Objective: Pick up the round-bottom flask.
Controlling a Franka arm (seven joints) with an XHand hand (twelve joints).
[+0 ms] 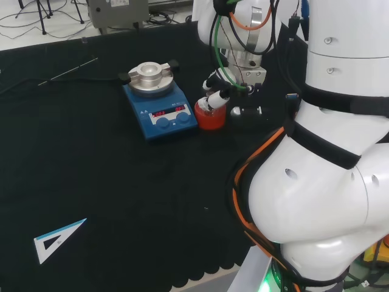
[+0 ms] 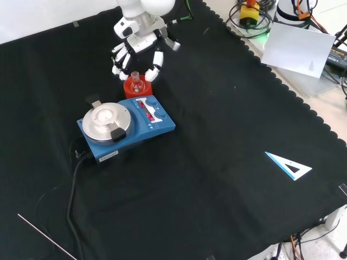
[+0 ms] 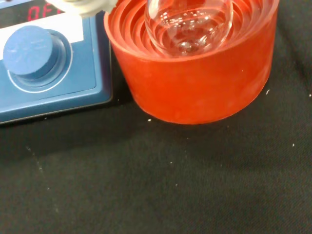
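Observation:
The clear round-bottom flask (image 2: 136,84) stands upright in a red ribbed stand (image 2: 132,91), just behind the blue hotplate in the front view. The hand (image 2: 136,50) hangs over it, open, with fingers spread down on both sides of the flask's neck and apart from it. In the head view the hand (image 1: 214,96) sits right above the red stand (image 1: 211,118), at the hotplate's right. The wrist view looks close onto the flask's glass bulb (image 3: 187,22) nested in the stand (image 3: 195,83); a blurred white fingertip (image 3: 80,5) shows beside it.
A blue hotplate stirrer (image 2: 126,125) with a round metal top touches the stand's side; its black cable (image 2: 73,184) runs toward the front edge. A thin rod (image 2: 46,235) and a triangle ruler (image 2: 290,165) lie far off on the cloth.

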